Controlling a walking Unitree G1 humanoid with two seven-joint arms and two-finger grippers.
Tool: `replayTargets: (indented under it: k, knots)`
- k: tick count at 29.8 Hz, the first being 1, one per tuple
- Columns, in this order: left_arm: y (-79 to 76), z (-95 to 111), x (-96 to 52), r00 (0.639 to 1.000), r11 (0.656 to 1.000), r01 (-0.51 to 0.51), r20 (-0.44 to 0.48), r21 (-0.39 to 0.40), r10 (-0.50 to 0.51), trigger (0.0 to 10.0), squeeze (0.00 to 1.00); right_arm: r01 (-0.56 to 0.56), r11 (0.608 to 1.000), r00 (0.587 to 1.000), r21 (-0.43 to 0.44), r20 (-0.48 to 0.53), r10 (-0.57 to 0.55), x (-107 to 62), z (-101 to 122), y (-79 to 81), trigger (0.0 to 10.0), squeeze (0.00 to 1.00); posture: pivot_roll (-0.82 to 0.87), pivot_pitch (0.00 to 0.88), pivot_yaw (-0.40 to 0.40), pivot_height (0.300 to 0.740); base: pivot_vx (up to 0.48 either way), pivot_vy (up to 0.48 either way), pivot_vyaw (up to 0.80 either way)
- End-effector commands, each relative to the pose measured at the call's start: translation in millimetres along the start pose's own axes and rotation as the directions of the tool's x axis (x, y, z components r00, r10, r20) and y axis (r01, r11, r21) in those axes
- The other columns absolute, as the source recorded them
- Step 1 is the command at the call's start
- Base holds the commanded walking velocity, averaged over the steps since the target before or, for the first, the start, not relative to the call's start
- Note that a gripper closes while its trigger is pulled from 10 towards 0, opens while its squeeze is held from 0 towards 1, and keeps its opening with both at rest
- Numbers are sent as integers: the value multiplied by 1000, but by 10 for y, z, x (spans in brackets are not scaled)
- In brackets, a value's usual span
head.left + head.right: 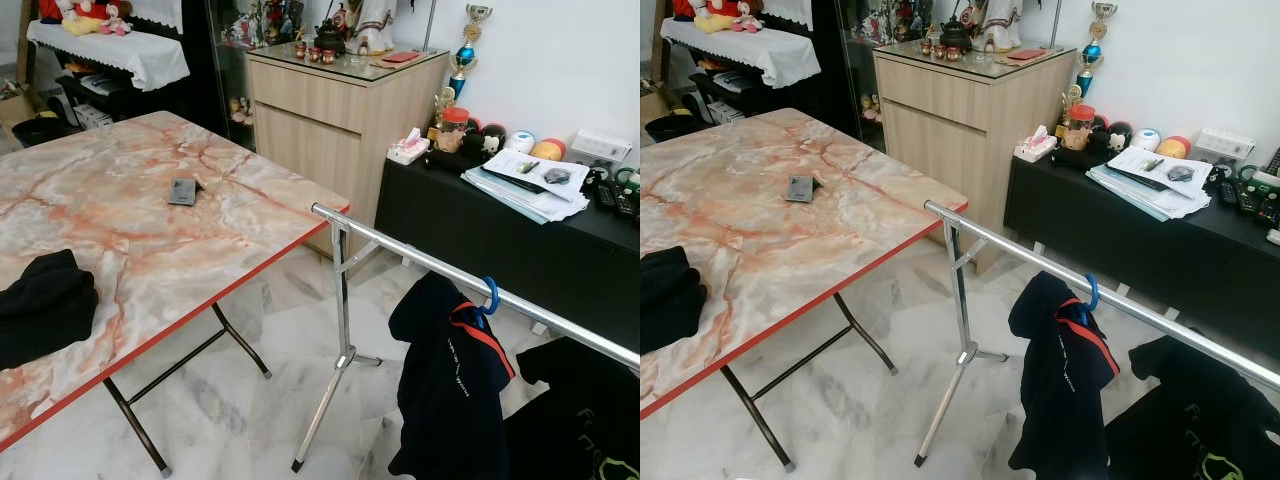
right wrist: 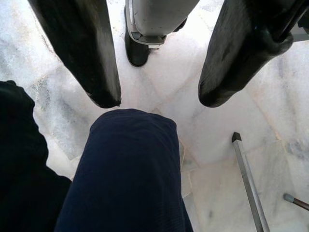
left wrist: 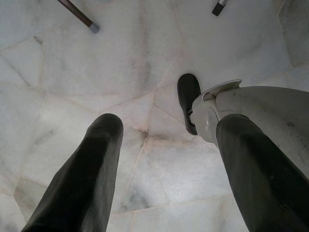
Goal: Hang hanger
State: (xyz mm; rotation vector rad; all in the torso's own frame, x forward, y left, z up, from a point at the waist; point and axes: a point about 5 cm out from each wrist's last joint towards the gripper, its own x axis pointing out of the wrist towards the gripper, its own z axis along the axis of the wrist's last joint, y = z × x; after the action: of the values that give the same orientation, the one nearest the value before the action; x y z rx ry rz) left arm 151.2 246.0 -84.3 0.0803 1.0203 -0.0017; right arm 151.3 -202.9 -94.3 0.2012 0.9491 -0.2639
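Left end effector (image 3: 164, 130) idle; blue hanger (image 1: 489, 295) hooks up over sloping rail (image 1: 450, 275).

Blue hanger (image 1: 489, 294) mostly hidden under navy jacket (image 1: 447, 380); rail (image 1: 470, 282) cut off at edge.

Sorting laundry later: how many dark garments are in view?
3: one folded on the marble table edge, a navy jacket hanging on the rail, a black shirt beside it, partly cropped.

Marble-look folding table (image 1: 120, 230) has a small dark phone stand thing (image 1: 183, 190) mid-top, black clothes (image 1: 40, 305) bunched at its near edge; papers (image 1: 530, 180) on the black sideboard (image 1: 480, 240).
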Motion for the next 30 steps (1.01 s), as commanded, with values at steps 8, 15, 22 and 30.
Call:
replayTargets:
  k: [8, 15, 22, 30]
  knots:
    - [25, -14, -8, 1000, 1000, -4, -6, 8, 4, 10000, 0, -2, 1000, 1000, 6, 11, 2, 5, 22, 14, 10000, 0, 43, 0, 22, 740, 0, 0, 0]
    - [31, -18, -13, 1000, 1000, 4, 4, -3, -4, 10000, 0, -64, 998, 997, -22, 36, 65, 11, 55, 118, 10000, 0, 35, 0, 35, 740, 0, 0, 0]
    - [38, -32, -18, 1000, 1000, 8, -1, 5, -8, 10000, 0, -69, 997, 997, -23, 35, 69, 7, 38, 132, 10000, 0, 30, 0, 42, 740, 0, 0, 0]
    - [41, -41, -21, 1000, 1000, 9, -3, 10, -9, 10000, 0, -70, 997, 997, -25, 33, 71, 4, 22, 137, 10000, 0, 27, 0, 42, 740, 0, 0, 0]
